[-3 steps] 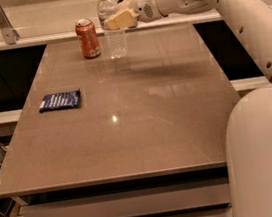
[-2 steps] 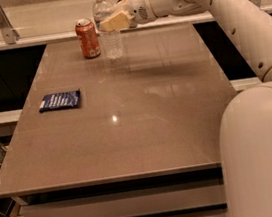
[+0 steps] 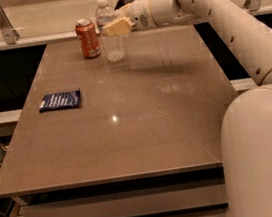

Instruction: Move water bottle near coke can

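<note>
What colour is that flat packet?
The packet is dark blue, pale markings, camera view. The hand grips the water bottle by the coke can.

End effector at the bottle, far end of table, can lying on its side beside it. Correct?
No. The camera view shows the can standing upright. The rest holds: the end effector is at the bottle, at the table's far end, can beside it.

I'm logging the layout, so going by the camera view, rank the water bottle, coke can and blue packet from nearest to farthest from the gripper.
The gripper is at the far edge of the table.
1. water bottle: held in its jaws.
2. coke can: just left of the bottle.
3. blue packet: left side, much nearer the camera.
</note>
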